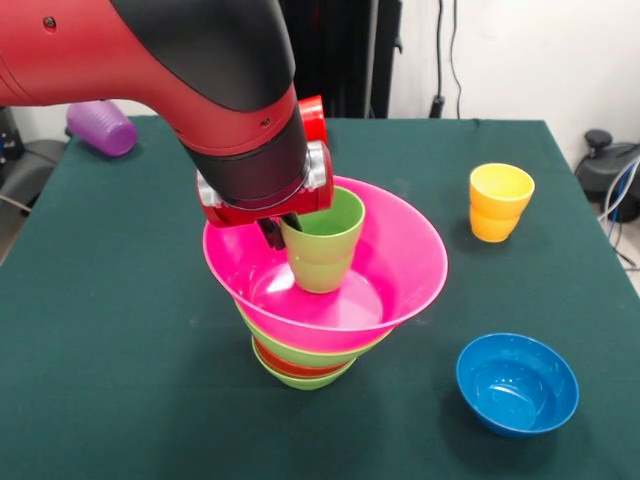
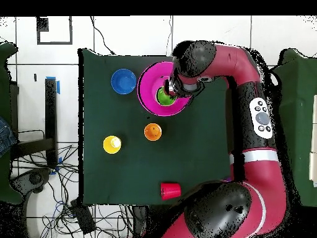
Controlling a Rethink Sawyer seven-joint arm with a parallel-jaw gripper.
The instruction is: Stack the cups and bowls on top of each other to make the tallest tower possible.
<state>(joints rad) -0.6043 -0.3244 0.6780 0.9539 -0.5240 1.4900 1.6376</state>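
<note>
The tower stands mid-table: a small green bowl (image 1: pixel 303 379) at the bottom, then a red-orange bowl (image 1: pixel 290 364), a large green bowl (image 1: pixel 300 349) and the huge pink bowl (image 1: pixel 400 262) on top. A light green cup (image 1: pixel 325 245) stands upright inside the pink bowl (image 2: pixel 148 93). My gripper (image 1: pixel 282 228) is shut on the cup's rim, one finger outside the wall and one inside. From above, the gripper (image 2: pixel 167 90) sits over the green cup (image 2: pixel 163 97).
A blue bowl (image 1: pixel 517 383) sits alone near the front right. A yellow cup (image 1: pixel 500 202) stands at the right. An orange cup (image 2: pixel 152 131) and a red cup (image 2: pixel 170 190) show from above. A purple cup (image 1: pixel 102 127) lies on its side at the far left.
</note>
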